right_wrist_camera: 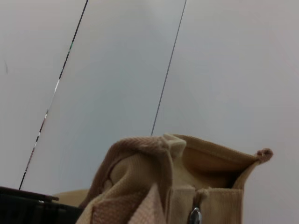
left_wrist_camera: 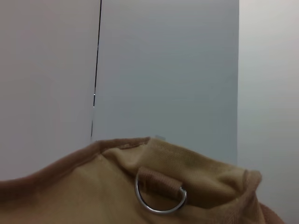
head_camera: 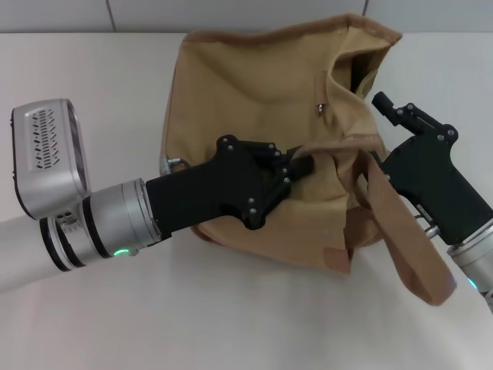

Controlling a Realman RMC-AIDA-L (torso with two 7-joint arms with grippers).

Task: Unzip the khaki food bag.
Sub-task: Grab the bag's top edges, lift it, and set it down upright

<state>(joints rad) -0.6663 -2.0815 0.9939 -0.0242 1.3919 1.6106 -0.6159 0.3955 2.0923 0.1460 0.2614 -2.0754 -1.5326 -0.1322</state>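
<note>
Two grippers flank the khaki food bag (head_camera: 269,139): the left gripper (head_camera: 296,166) pinches its fabric, the right gripper's (head_camera: 385,104) grip unclear; holding the bag taut should help the zipper pull (head_camera: 320,108) slide.

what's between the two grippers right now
In the head view, the khaki food bag fills that stretch: the left gripper presses on its front, the right gripper sits at its other side, and a strap handle hangs between them.

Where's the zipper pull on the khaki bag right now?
In the head view the silver zipper pull hangs on the khaki food bag just left of the gaping opening, above the left gripper and left of the right gripper.
</note>
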